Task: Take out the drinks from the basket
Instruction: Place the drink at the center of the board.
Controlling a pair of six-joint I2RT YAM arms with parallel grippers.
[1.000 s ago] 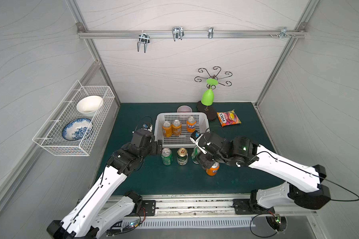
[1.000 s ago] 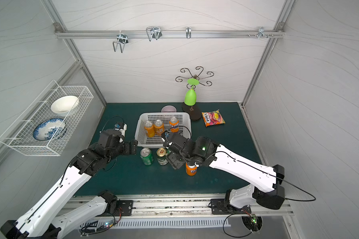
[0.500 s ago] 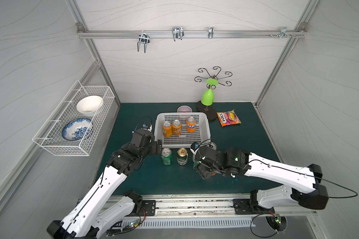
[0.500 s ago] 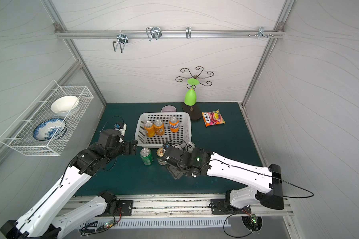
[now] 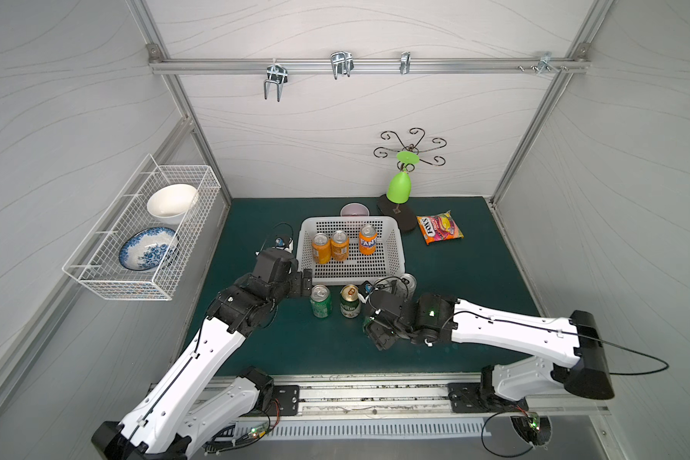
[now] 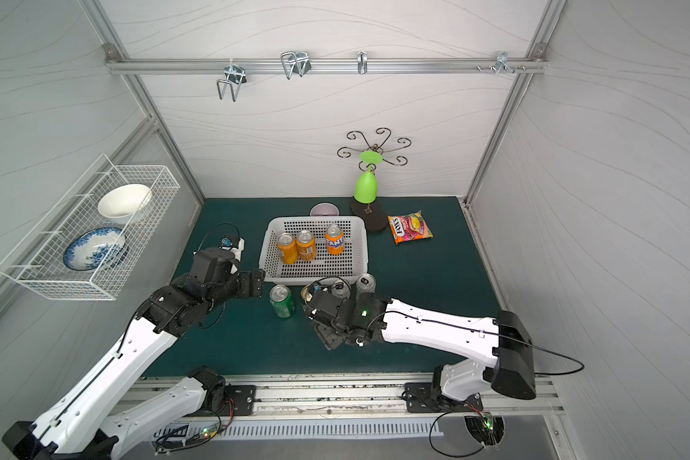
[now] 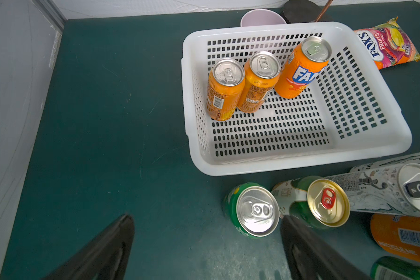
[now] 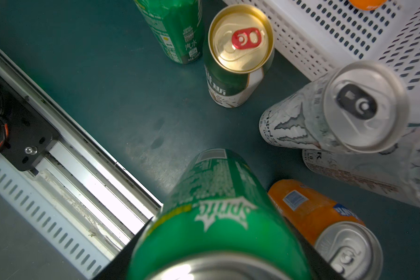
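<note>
Surface: you are looking at a dark green mat (image 5: 475,286) inside a white-walled booth, with a wire rack (image 5: 116,288) of bowls on the side wall.
Top views, basket: the white basket (image 5: 400,247) sits mid-mat in both top views, and three orange cans (image 5: 321,248) (image 5: 339,245) (image 5: 367,239) stand upright in its far half.
Top views, cans out: just in front of the near rim you see a green can (image 5: 320,301), a gold-topped can (image 5: 350,301) and a silver-white can (image 5: 408,281), all upright on the mat.
Top views, arms: your left gripper (image 5: 304,282) sits just beside the basket's near left corner. The right arm (image 5: 494,324) reaches in low, and its wrist covers the jaws.
Left wrist, hand: the two dark fingers (image 7: 107,249) stand wide apart with only mat between them, and nothing is held.
Left wrist, scene: a candy bag (image 7: 388,43) and a pink cup (image 7: 262,18) lie beyond the basket. A fourth orange can (image 7: 403,237) stands on the mat near the gold-topped can.
Right wrist, hand: your right gripper (image 8: 218,264) is clamped on a Sprite can (image 8: 218,213), with a dark finger on each side. You cannot tell whether the can's base touches the mat.
Right wrist, neighbours: the fourth orange can stands just beside the Sprite can. A second silver-white can (image 8: 374,179) is near it, by the basket's corner.
</note>
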